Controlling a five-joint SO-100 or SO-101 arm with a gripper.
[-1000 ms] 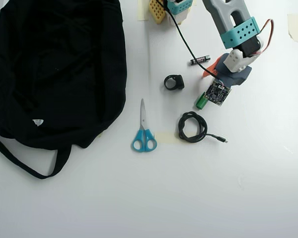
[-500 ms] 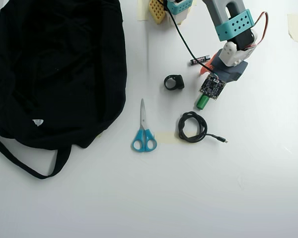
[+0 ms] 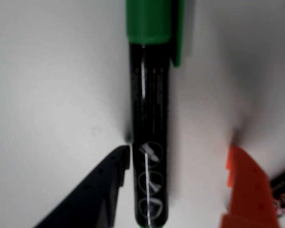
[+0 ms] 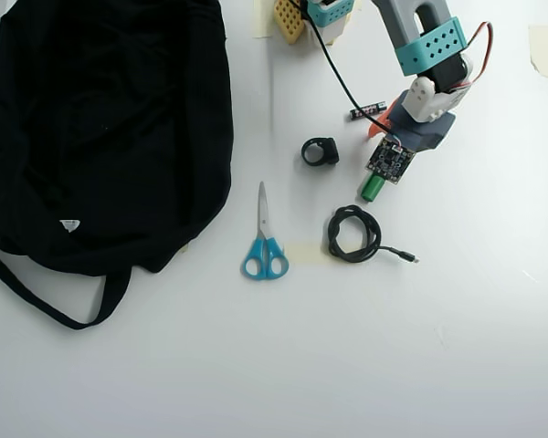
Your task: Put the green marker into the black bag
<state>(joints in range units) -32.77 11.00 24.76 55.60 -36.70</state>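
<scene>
Hand [image 3: 178, 161] open, straddling green marker [image 3: 149, 142] on tabletop [image 4: 420, 347], black finger touching barrel. Close squarely mid-barrel before lifting; black bag [image 4: 100, 128] lies toward 9 o'clock overhead.

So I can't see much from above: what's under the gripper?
The green marker lies on the table between the open fingers; the dark finger touches its barrel. Overhead, only its green end shows; the arm covers the rest.

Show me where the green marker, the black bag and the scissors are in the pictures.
green marker [image 3: 149, 156]: wrist view, on the black barrel.
black bag [image 4: 100, 137]: overhead view, on the middle of the fabric.
scissors [image 4: 264, 257]: overhead view, on the blue handles.
</scene>
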